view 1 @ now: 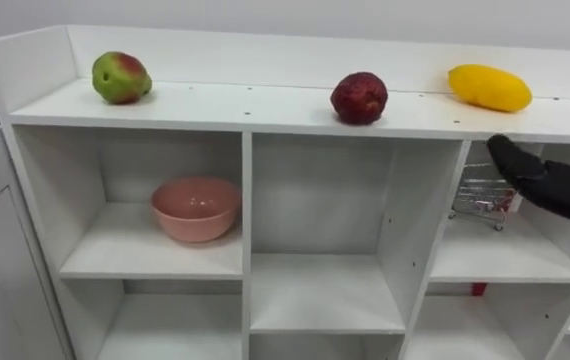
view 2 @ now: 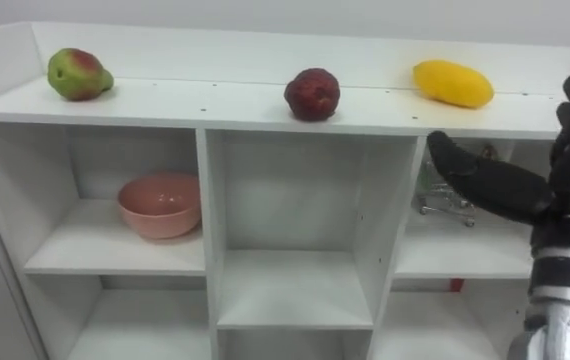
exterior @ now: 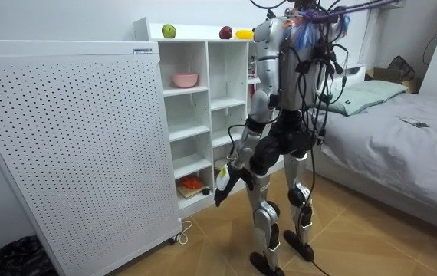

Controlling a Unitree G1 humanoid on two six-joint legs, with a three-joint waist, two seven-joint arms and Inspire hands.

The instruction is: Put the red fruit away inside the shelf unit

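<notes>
Left eye view: bumpy red fruit point(view 1: 359, 97), smooth oblong yellow fruit point(view 1: 489, 87).

Bright, even light from above leaves soft grey shadows inside the closet point(view 1: 248, 190) compartments.

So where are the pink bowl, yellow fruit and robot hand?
pink bowl point(view 1: 195, 208), left eye view, outer wall.
yellow fruit point(view 1: 489, 87), left eye view, its middle.
right robot hand point(view 2: 493, 183), right eye view, its thumb.
</notes>
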